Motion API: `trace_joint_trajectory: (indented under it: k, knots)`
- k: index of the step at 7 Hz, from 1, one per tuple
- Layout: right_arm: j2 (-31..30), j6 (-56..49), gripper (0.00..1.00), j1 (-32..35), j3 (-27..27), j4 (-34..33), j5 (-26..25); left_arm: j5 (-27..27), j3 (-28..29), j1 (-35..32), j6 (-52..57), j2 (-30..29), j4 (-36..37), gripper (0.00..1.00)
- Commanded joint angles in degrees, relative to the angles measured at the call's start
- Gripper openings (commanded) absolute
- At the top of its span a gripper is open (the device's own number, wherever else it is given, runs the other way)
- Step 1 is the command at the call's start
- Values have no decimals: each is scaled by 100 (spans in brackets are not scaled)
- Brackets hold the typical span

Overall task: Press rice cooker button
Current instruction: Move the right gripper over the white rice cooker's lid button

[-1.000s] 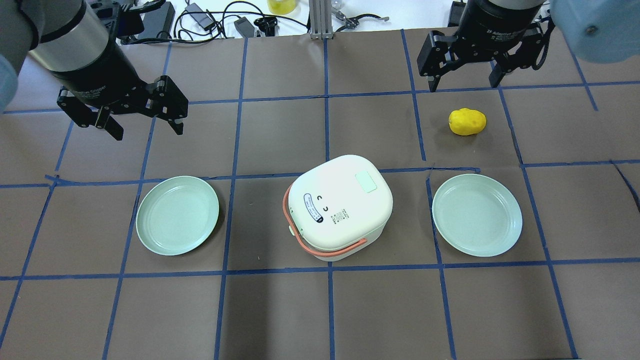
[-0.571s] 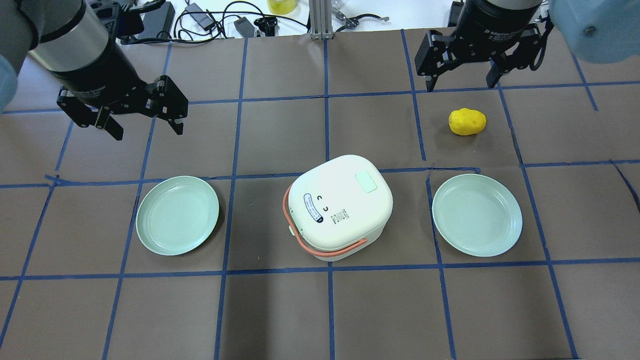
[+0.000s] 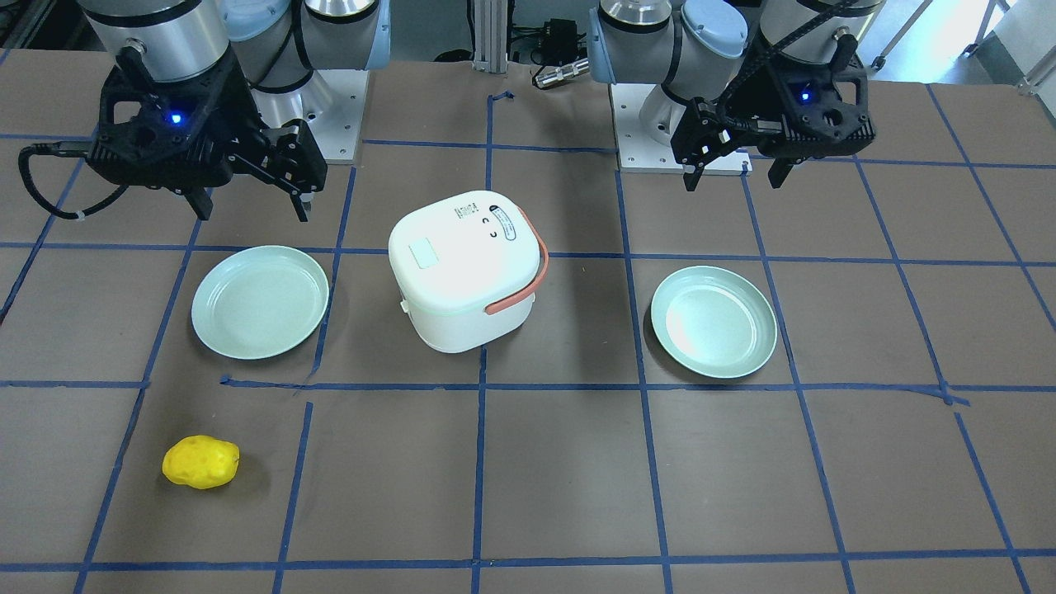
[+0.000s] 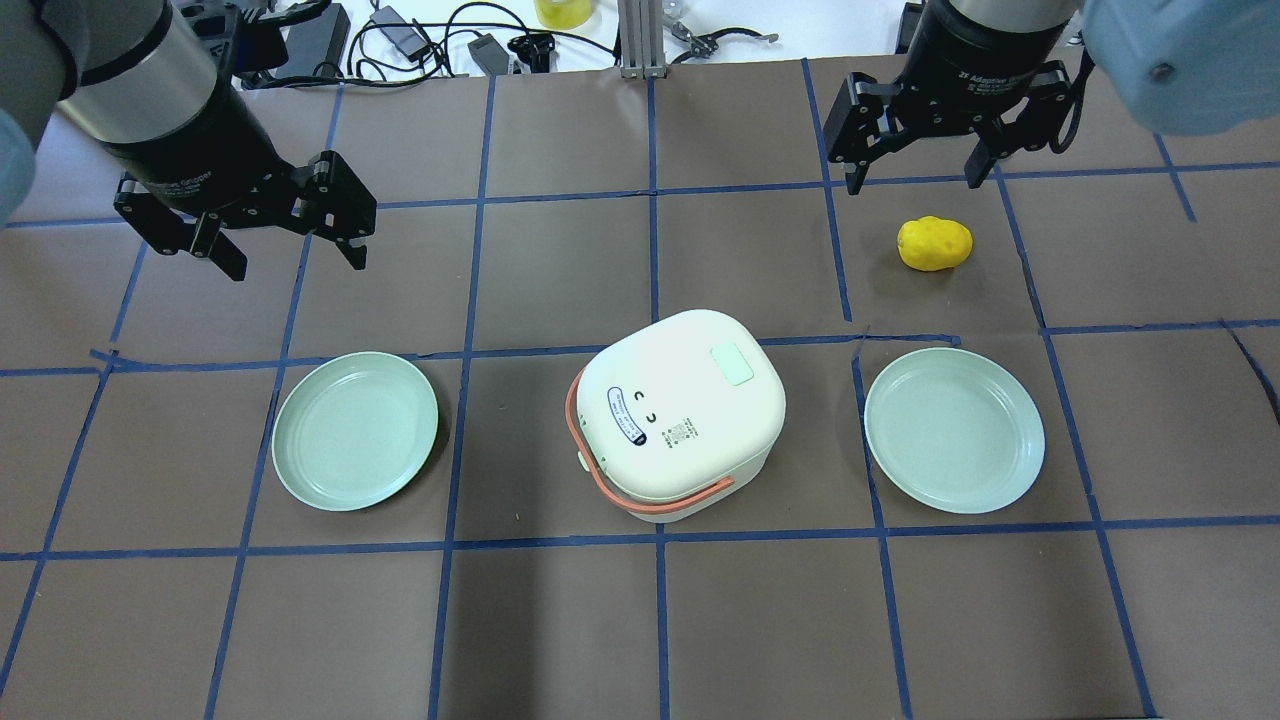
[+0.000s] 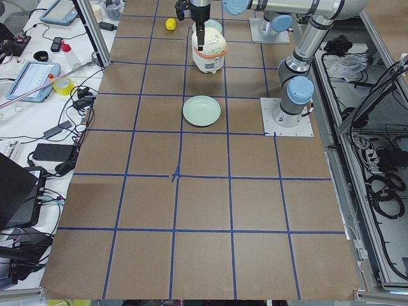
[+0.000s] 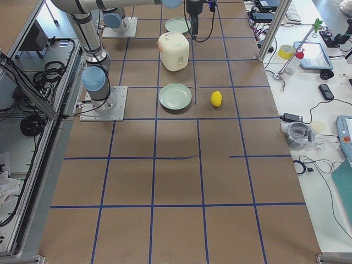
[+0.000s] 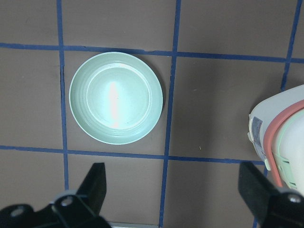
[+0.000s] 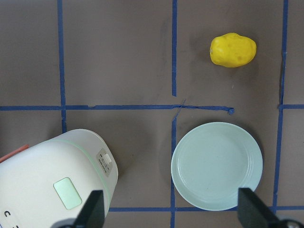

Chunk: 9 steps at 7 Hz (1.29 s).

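The white rice cooker with an orange handle stands mid-table with its lid shut. A mint-green button sits on the lid and also shows in the front view and the right wrist view. My left gripper is open and empty, high above the table, far-left of the cooker. My right gripper is open and empty, far-right of the cooker, beyond a yellow lumpy object. Neither gripper touches the cooker.
Two mint-green plates flank the cooker, one on the left and one on the right. Cables and adapters lie along the far table edge. Blue tape lines grid the brown table.
My right gripper has shifted slightly leftward in the overhead view. The left gripper, the cooker and the plates have not moved.
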Motion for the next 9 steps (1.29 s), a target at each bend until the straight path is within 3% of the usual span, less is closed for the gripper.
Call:
trace_joint_trajectory:
  k: [1, 2, 3, 4, 6, 7, 9]
  knots:
    - [78, 10, 100, 138, 155, -74, 0, 0, 0, 0, 0, 0, 0, 100]
    - [200, 62, 100, 331, 173, -83, 18, 0, 0, 0, 0, 0, 0, 100]
    - [271, 332, 86, 541, 200, -292, 26, 0, 0, 0, 0, 0, 0, 100]
    - [402, 379, 51, 639, 243, -451, 270, 0, 0, 0, 0, 0, 0, 100]
    - [404, 379, 10, 649, 550, -461, 641, 0, 0, 0, 0, 0, 0, 100]
    - [447, 388, 0, 666, 586, -392, 720, 0, 0, 0, 0, 0, 0, 100]
    - [518, 388, 0, 789, 788, -409, 853, 0, 0, 0, 0, 0, 0, 100]
